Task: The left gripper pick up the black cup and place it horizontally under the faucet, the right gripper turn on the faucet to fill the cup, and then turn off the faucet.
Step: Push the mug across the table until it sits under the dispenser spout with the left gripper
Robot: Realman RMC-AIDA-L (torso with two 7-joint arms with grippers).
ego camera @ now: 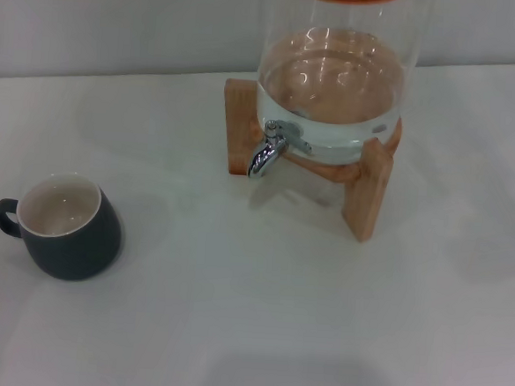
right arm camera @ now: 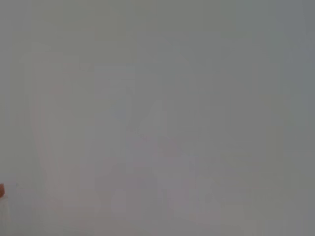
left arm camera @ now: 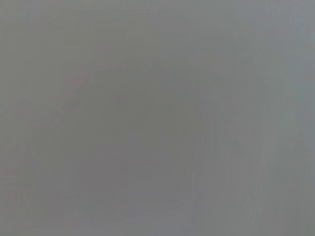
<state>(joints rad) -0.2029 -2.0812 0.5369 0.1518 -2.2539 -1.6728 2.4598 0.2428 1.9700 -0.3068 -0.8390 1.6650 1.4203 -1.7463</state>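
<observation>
Black cup (ego camera: 65,226) waits upright on the worktop (ego camera: 259,299)
Neither claw shows, grip state unknown; the left should clamp the rim opposite the handle, clear of the faucet (ego camera: 268,150).

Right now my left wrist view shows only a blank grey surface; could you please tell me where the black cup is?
Observer: In the head view the black cup stands upright on the white table, on the robot's left side, with its handle pointing further left.
Operator: Thank you. Is anything under the faucet yet?
Observer: No. The spot beneath the faucet holds nothing, and the cup sits well apart from it, nearer the robot.
Operator: Is there water to draw?
Observer: Yes, the glass dispenser on its wooden stand holds clear water.
</observation>
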